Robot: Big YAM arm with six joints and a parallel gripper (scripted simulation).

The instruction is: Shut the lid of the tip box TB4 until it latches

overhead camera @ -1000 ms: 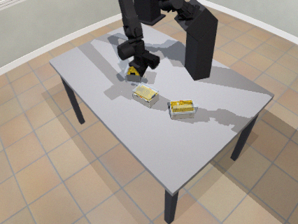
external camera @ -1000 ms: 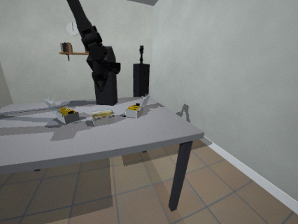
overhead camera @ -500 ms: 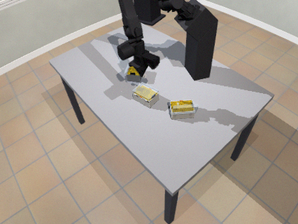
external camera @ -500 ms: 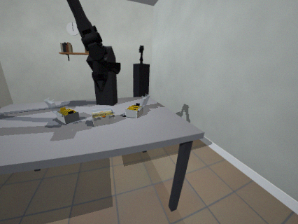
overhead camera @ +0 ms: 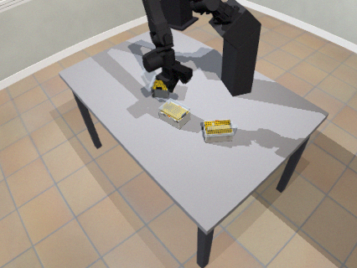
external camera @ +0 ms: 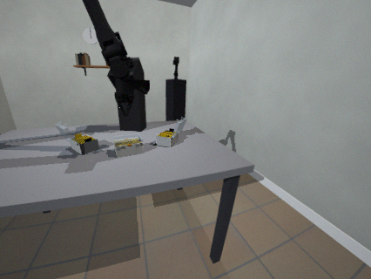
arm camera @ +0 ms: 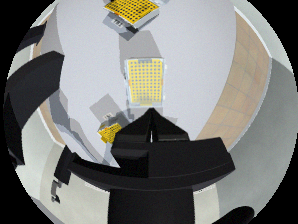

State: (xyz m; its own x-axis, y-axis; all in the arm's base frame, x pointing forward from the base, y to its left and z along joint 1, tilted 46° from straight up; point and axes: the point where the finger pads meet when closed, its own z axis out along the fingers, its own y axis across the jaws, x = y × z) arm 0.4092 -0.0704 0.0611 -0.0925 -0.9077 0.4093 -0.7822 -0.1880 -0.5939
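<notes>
Three grey tip boxes with yellow tip racks stand in a row on the grey bench. The left box [overhead camera: 159, 90] has its clear lid [external camera: 65, 127] open. The middle box [overhead camera: 174, 113] has its clear lid lying down over the rack, which looks paler in the wrist view [arm camera: 145, 79]. The right box [overhead camera: 218, 129] has its lid [external camera: 180, 124] standing open. I cannot read the labels, so I cannot tell which box is TB4. My gripper [external camera: 124, 110] [arm camera: 151, 111] is shut on nothing. It hangs well above the bench, near the left and middle boxes and touching neither.
A tall black block [overhead camera: 240, 50] stands on the bench behind the boxes, to the right of my arm. The arm's base [overhead camera: 180, 12] is at the back edge. A second black stand [external camera: 175, 98] is behind the table by the wall.
</notes>
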